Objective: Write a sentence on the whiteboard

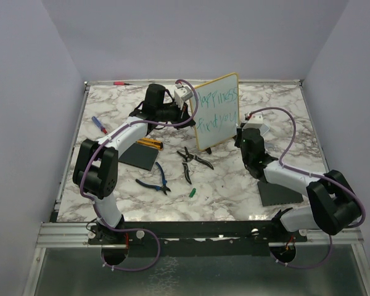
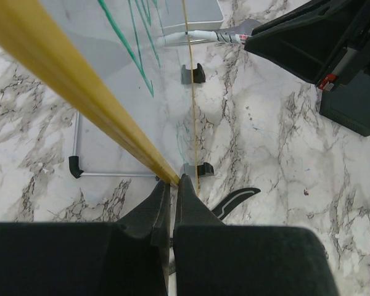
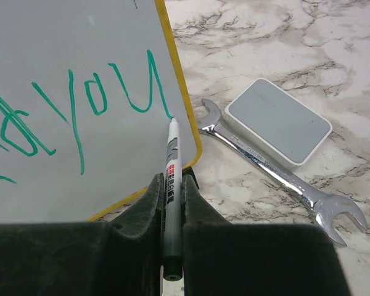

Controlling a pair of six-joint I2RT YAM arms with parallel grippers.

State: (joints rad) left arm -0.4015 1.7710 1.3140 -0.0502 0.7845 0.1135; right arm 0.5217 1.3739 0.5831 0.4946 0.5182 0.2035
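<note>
- Whiteboard [image 1: 213, 139]: stands upright at the rear middle of the marble bench [image 1: 234, 179], between the two arms, with its written face turned toward the front right.
- Sentence [image 1: 217, 98]: teal-green handwriting in two lines. From overhead it reads roughly "Happiness" above "find you". The right wrist view shows "you" plainly.
- Left fingers [image 2: 173, 187]: closed on the yellow rim at the board's left edge, with the rim running into the pinch between them.
- Right fingers [image 3: 171, 185]: closed around a white marker [image 3: 172, 154] that points away from the wrist. Its tip touches the board just past the last stroke of the "u", close inside the right rim.
- Beside the board's lower right corner: a silver open-ended wrench [image 3: 268, 166] lies flat on the bench, with a small white box [image 3: 277, 120] just beside it.
- In front of the board: black-handled cutters [image 1: 191, 159], blue-handled pliers [image 1: 157, 179] and a small green piece [image 1: 192, 193], all apart from the board.
- Dark grey pads [image 1: 139, 157]: one lies near the left arm and one near the right [image 1: 280, 194].
</note>
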